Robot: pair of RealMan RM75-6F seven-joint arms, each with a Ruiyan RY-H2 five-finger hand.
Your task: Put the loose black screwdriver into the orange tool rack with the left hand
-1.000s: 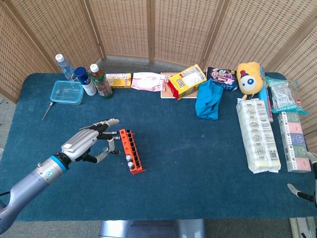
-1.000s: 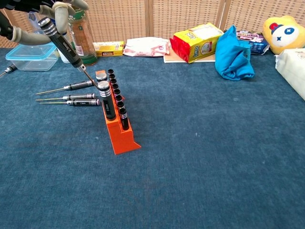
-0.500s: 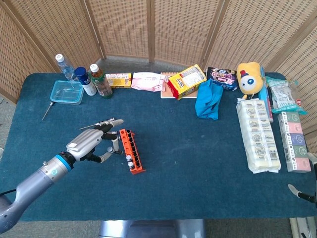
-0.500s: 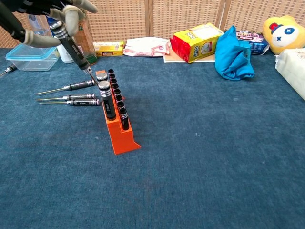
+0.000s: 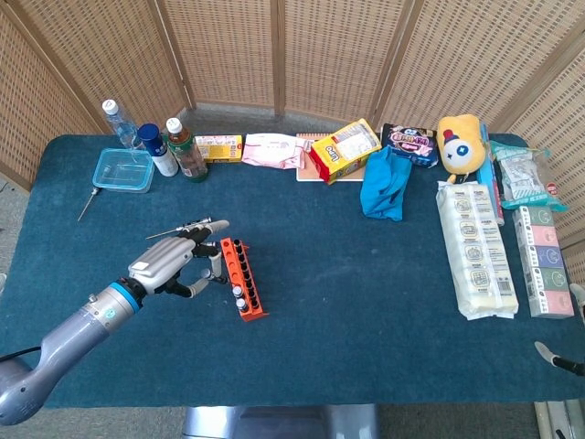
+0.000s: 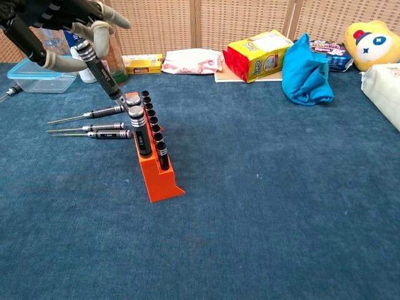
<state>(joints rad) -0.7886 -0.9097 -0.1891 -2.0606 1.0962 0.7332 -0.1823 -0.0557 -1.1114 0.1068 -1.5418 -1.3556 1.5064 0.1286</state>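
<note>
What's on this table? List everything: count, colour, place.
rack: one, orange, left of centre
held screwdriver: one, black, tilted, tip at the rack's far end
racked screwdrivers: several, black, standing in the rack
loose screwdrivers: four, black, lying left of the rack
bottles: three, back left
box: one, clear blue, back left
snack bag: one, yellow, back centre
cloth: one, blue, back centre
plush toy: one, yellow, back right
long pack: one, white, right side
left hand: grips the held screwdriver
right hand: only a tip shows, bottom right
</note>
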